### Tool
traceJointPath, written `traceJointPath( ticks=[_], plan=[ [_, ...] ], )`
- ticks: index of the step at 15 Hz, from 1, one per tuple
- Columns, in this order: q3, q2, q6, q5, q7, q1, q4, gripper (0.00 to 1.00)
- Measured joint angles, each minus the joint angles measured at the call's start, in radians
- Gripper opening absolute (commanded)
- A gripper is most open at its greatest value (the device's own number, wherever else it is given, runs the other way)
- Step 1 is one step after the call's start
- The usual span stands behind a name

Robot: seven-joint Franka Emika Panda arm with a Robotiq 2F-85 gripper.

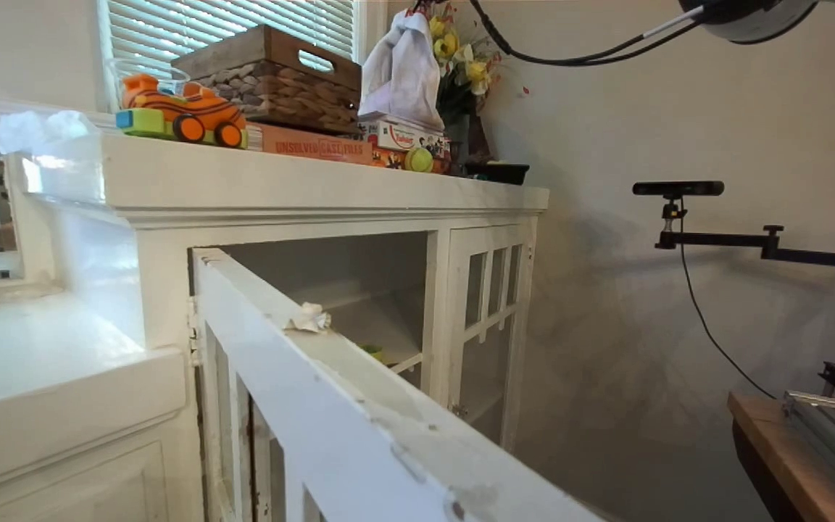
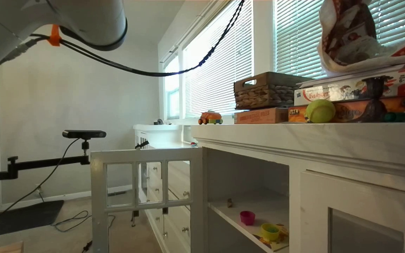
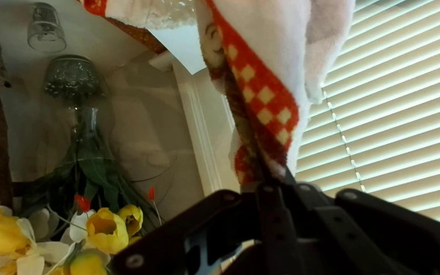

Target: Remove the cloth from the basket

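Note:
The whitish cloth with red checked and darker patches hangs from my gripper. It shows in both exterior views (image 1: pixel 399 72) (image 2: pixel 350 38) and in the wrist view (image 3: pixel 266 88). My gripper (image 3: pixel 275 177) is shut on its gathered upper end; in the exterior views the gripper is almost wholly cut off by the top edge. The cloth is outside the basket, beside it, and its lower edge reaches the top of the stacked game boxes. The brown woven basket stands upright on a flat box in both exterior views (image 1: pixel 272 87) (image 2: pixel 267 91). Its inside is hidden.
Game boxes (image 2: pixel 350 91) are stacked beside the basket on the white cabinet top (image 1: pixel 316 174). A tennis ball (image 1: pixel 418 159), an orange toy car (image 1: pixel 184 112) and a vase of yellow flowers (image 3: pixel 105 229) stand nearby. Window blinds (image 3: pixel 388 95) are behind. A cabinet door (image 1: pixel 359 384) stands open.

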Motion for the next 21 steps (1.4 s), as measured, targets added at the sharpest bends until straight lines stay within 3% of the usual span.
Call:
traceJointPath(
  ticks=[10, 11, 12, 14, 21],
  plan=[
    [-0.049, 0.082, 0.008, -0.005, 0.088, 0.0, -0.011, 0.01],
    [-0.051, 0.088, 0.007, -0.006, 0.092, 0.0, -0.011, 0.29],
    [-0.054, 0.094, 0.006, -0.007, 0.094, 0.0, -0.011, 0.29],
    [-0.061, 0.102, 0.002, -0.017, 0.102, 0.001, -0.011, 0.42],
    [-0.071, 0.108, -0.024, -0.036, 0.114, 0.003, -0.009, 0.91]
  ],
)
